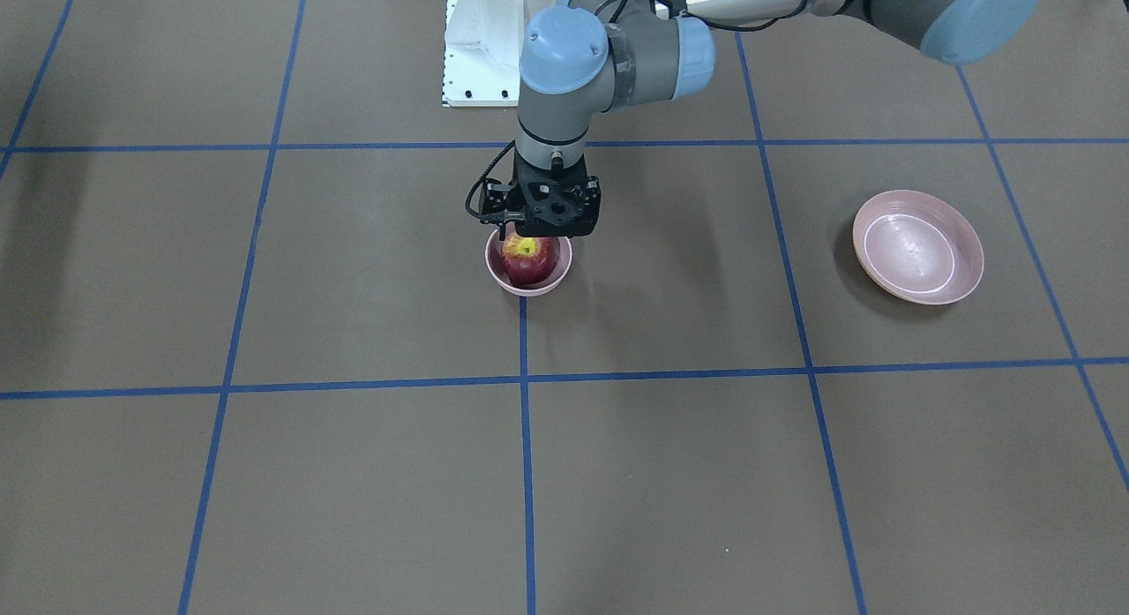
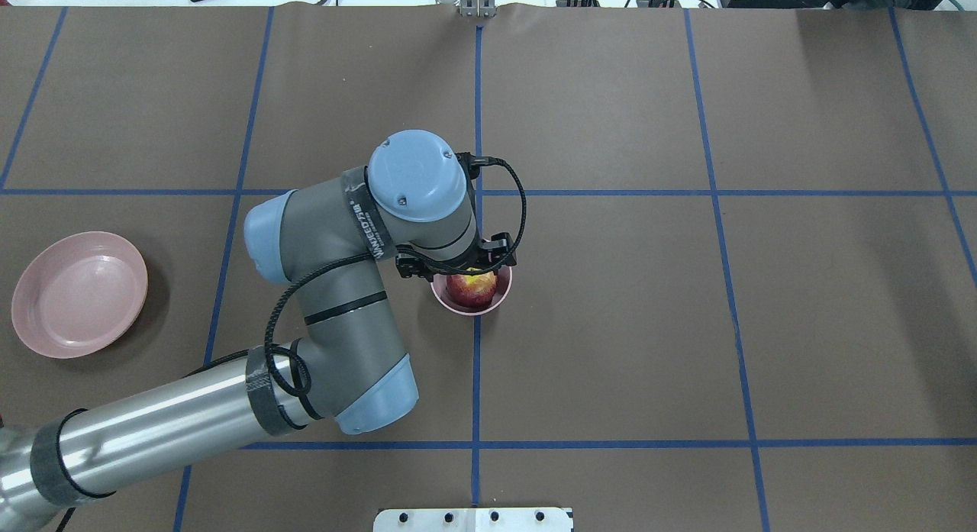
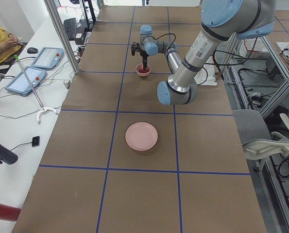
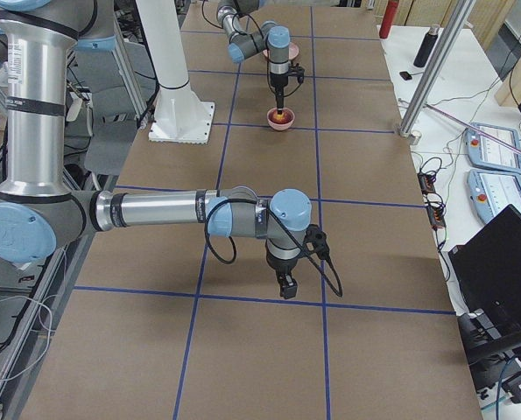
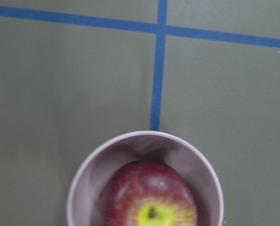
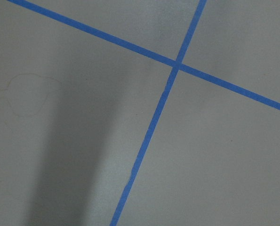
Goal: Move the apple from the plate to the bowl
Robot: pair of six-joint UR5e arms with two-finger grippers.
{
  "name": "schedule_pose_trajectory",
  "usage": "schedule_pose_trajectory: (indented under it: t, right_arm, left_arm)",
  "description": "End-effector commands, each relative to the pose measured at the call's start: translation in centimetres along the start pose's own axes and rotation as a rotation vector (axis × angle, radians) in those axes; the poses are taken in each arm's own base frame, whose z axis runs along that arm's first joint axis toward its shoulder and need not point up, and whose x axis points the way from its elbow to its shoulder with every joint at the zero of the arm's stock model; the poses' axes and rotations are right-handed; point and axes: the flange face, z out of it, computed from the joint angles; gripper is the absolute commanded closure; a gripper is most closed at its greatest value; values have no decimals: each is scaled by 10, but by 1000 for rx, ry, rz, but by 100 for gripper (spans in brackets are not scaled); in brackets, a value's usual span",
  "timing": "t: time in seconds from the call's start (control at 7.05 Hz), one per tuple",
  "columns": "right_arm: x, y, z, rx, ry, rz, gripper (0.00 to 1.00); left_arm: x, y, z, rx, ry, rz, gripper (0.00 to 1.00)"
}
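The dark red apple (image 1: pixel 529 258) with its yellow-green stem patch sits inside the small deep pink bowl (image 1: pixel 497 275) at the table's middle. It also shows in the overhead view (image 2: pixel 472 288) and in the left wrist view (image 5: pixel 149 200), low in the bowl (image 5: pixel 203 169). My left gripper (image 1: pixel 538 234) hangs straight down right over the apple. Its fingers are hidden under its black body, so I cannot tell their state. The wide shallow pink plate (image 1: pixel 917 246) lies empty far to the side (image 2: pixel 79 293). My right gripper (image 4: pixel 285 287) points down over bare table, seen only from the side.
Brown table cover with blue tape grid lines. A white base plate (image 1: pixel 476 59) lies at the robot's side. The left arm's elbow and forearm (image 2: pixel 336 326) stretch between the plate and the bowl. The right wrist view shows only bare cover and tape.
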Motion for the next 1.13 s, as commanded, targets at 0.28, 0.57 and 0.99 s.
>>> schedule_pose_trajectory:
  t: [0.28,0.57,0.99]
  right_arm:
    - [5,-1,3,-7,4,127,0]
    - [5,0,4,-8,-1,167,0]
    - [5,2,6,-13,-2,169,0]
  left_arm:
    - [-204,-54,-87,-26,-49,175,2]
    - [-342,-55,-131,-18,-101,134,2]
    - [-523,-55,-168,-62,-184,278,2]
